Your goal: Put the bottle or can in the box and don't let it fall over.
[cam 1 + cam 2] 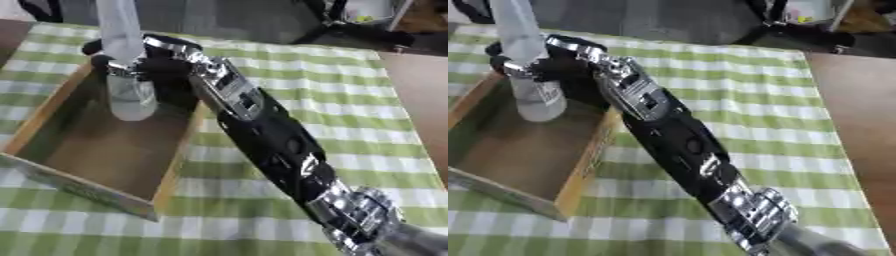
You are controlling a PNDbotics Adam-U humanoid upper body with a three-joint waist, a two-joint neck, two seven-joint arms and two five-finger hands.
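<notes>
Lowering the clear bottle (129, 95) into the wooden box (179, 165), the right hand (157, 62) curls round its body. In the right eye view its base seems still well above the floor; next, set it down and release gently, keeping it upright.

Green-and-white checked tablecloth (350, 85), brown table edge (859, 115), dark grey floor (236, 20) beyond.
</notes>
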